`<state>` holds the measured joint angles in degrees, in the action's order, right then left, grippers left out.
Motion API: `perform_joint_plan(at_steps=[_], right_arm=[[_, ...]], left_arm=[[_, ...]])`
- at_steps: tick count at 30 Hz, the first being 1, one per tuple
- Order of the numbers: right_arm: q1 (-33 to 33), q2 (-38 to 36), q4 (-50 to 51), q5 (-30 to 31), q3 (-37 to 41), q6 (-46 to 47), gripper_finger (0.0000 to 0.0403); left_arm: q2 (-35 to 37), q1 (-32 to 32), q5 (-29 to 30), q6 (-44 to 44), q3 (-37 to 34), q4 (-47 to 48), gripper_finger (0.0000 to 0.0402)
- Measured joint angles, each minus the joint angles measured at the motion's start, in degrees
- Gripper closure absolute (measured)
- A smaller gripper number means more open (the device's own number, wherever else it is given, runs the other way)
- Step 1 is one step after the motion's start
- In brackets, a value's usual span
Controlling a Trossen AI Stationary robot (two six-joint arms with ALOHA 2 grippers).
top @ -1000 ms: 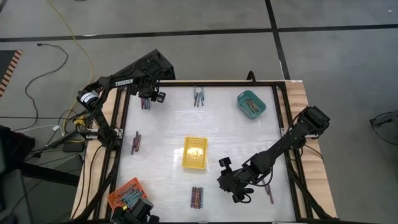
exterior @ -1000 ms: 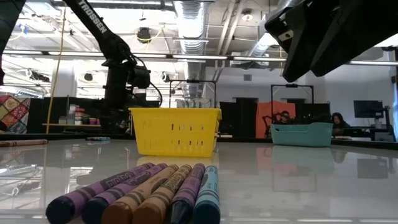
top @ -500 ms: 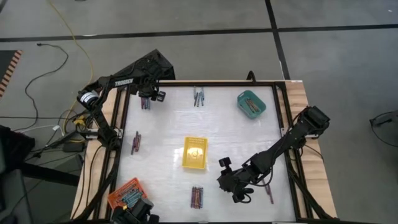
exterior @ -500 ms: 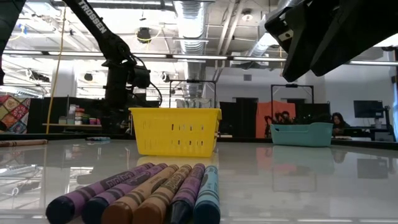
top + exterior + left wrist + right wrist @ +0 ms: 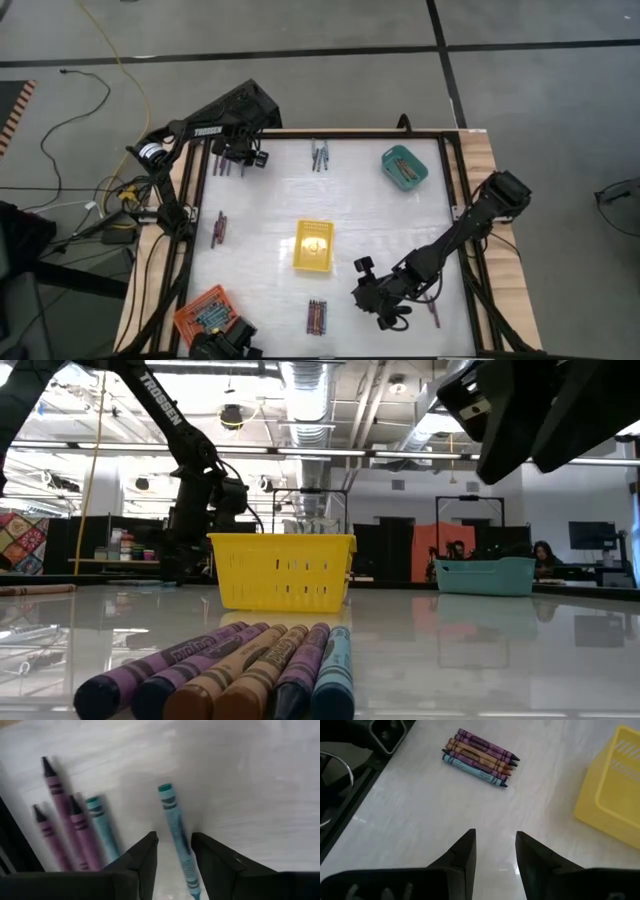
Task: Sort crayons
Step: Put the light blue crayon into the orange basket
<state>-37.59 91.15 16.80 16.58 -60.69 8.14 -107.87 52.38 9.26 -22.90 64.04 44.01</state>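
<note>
Left pincer [image 5: 174, 851] hangs at the bench's [image 5: 390, 220] far left edge, narrowly parted around a teal crayon [image 5: 177, 833]; right pincer [image 5: 495, 851], parted and empty, over bare bench near the yellow tray [image 5: 313, 246]

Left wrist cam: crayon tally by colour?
purple wax crayons: 3
teal wax crayons: 2
Total: 5
</note>
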Motion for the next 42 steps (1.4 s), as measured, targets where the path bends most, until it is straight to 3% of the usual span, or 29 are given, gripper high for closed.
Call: perform_joint_plan(at_steps=[4,10,17,24,31,37,42], right_arm=[[0.0,0.0,0.3,0.0,0.0,-0.7,0.0271],[0.7,0.0,0.3,0.0,0.0,-1.1,0.0271],[0.5,0.0,0.3,0.0,0.0,-0.6,0.0271],[0.6,0.0,0.2,0.0,0.0,-0.7,0.0271],[0.6,0.0,0.3,0.1,0.0,-1.0,0.0271],[0.6,0.0,0.3,0.1,0.0,-1.1,0.0271],[0.6,0.0,0.3,0.1,0.0,-2.1,0.0271]], left_arm=[[0.0,0.1,-0.7,0.0,0.3,-0.4,0.0309],[-0.1,0.1,-3.0,1.5,1.2,0.4,0.0389],[0.8,-1.7,-1.5,5.6,3.4,3.2,0.0398],[8.3,-7.7,-6.6,11.4,6.2,11.9,0.0400],[20.9,-21.3,-6.8,11.4,5.7,27.4,0.0401],[32.9,-39.6,-8.8,-2.6,3.9,31.6,0.0401],[37.9,-57.9,-8.4,-16.7,3.9,30.4,0.0401]])
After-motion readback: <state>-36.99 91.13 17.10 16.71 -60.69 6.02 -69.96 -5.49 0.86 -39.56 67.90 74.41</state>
